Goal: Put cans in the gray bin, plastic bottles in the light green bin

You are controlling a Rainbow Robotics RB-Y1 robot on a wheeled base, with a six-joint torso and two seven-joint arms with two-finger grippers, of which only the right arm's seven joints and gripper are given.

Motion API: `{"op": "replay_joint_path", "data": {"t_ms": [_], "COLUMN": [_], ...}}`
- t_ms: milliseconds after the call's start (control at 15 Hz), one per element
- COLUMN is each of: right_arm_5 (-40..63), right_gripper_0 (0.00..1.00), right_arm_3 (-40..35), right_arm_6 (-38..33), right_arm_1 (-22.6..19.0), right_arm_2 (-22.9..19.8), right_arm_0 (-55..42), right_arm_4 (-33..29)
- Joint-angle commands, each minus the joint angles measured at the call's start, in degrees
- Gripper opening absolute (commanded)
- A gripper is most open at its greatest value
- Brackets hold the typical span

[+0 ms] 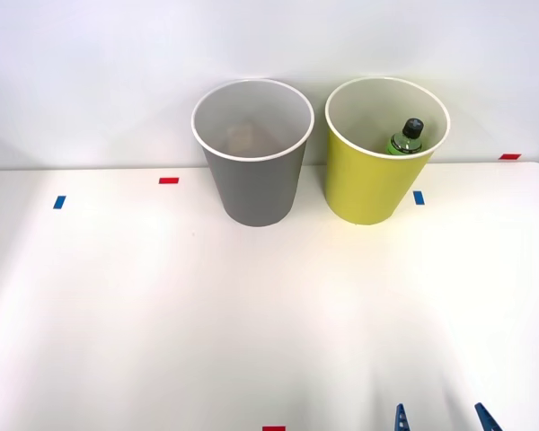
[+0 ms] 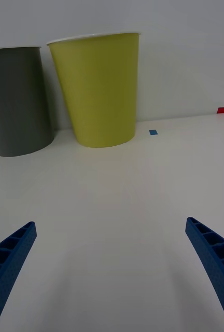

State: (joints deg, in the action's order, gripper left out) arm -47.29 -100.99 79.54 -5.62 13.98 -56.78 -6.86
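White table (image 1: 162,314), bare in front: green bottle (image 1: 407,137) in green bin (image 1: 377,184), gray bin (image 1: 256,184) just beside; right gripper (image 1: 437,420) released, empty, low near edge—likely finished, best kept clear of bins.

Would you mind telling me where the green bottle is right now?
In the front view, the green bottle stands inside the light green bin, leaning toward its right wall; the gray bin is just to that bin's left.

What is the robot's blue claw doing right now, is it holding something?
Right end effector: open and holding nothing, its blue fingers spread wide above the bare white table.
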Motion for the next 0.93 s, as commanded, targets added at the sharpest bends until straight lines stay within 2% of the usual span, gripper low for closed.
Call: {"op": "replay_joint_path", "data": {"t_ms": [67,933], "right_arm_5": [0.0,0.0], "right_gripper_0": [1.0,1.0], "right_arm_3": [0.0,0.0], "right_arm_6": [0.0,0.0], "right_arm_1": [0.0,0.0], "right_arm_2": [0.0,0.0], "right_arm_0": [0.0,0.0], "right_arm_4": [0.01,0.01]}}
